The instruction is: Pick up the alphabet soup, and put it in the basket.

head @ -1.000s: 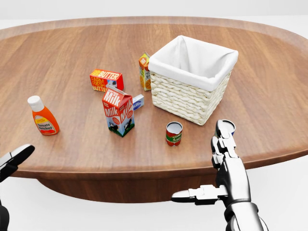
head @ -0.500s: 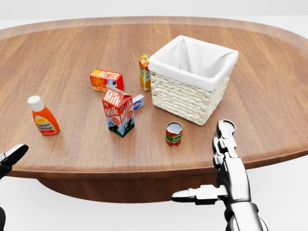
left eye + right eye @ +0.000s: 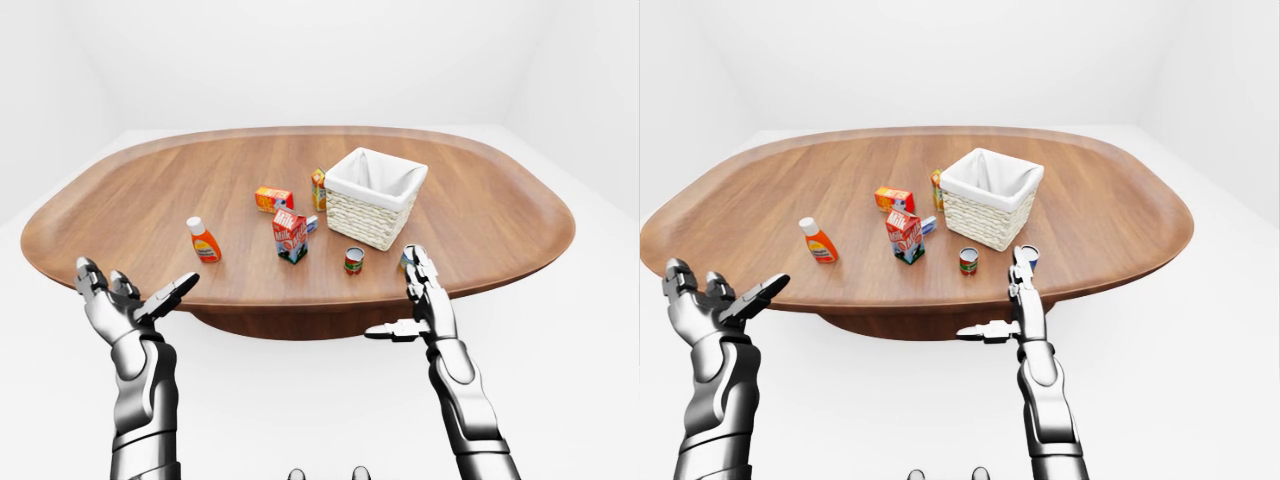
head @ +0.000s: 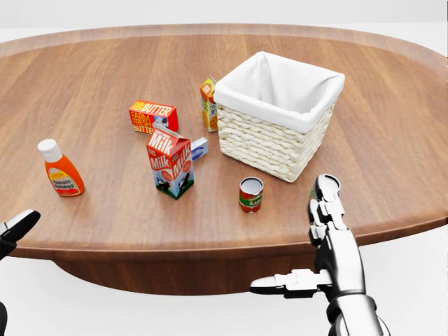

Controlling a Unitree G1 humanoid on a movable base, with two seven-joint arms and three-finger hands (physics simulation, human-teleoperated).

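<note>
A red-and-green can (image 4: 250,194) stands upright on the wooden table (image 4: 105,84), just below the basket (image 4: 278,115), which is wicker with a white lining. A second can (image 3: 1028,256) with blue and white on it stands to the right, mostly hidden behind my right fingers (image 4: 326,199) in the head view. No label is readable, so I cannot tell which can is the alphabet soup. My right hand (image 4: 318,238) is open at the table's near edge, thumb pointing left, and holds nothing. My left hand (image 3: 140,288) is open and empty, low at the left, off the table.
A milk carton (image 4: 170,162) stands left of the red can, with a small blue-white box (image 4: 199,148) beside it. A butter box (image 4: 152,116) and an orange carton (image 4: 208,103) against the basket lie further back, and a ketchup bottle (image 4: 60,169) further left.
My left hand has stayed at about the same height at the head view's left edge. The things on the table have shifted slightly left, so the camera moved. The right hand has barely moved.
</note>
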